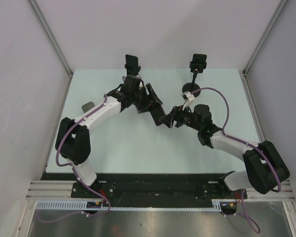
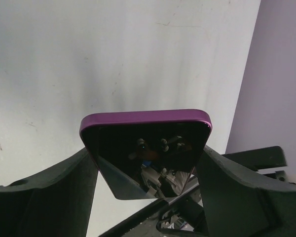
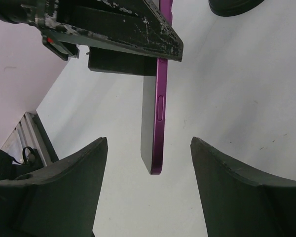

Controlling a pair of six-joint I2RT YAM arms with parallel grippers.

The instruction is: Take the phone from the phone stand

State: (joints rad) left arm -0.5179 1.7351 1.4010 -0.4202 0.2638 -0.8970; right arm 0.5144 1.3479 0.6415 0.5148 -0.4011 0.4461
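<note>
The purple phone (image 1: 154, 100) is off the stand and held in the air over the middle of the table by my left gripper (image 1: 149, 102). In the left wrist view the phone (image 2: 145, 143) sits screen up between the two black fingers (image 2: 44, 202), which press on its side edges. My right gripper (image 1: 166, 120) is open, and the phone's free end (image 3: 158, 123) hangs edge-on between its spread fingers (image 3: 64, 187) without touching them. The black phone stand (image 1: 198, 65) stands empty at the back right on its round base (image 1: 194, 91).
A small grey object (image 1: 88, 106) lies near the table's left edge. The stand's base also shows at the top of the right wrist view (image 3: 234, 5). White walls close in the table on three sides.
</note>
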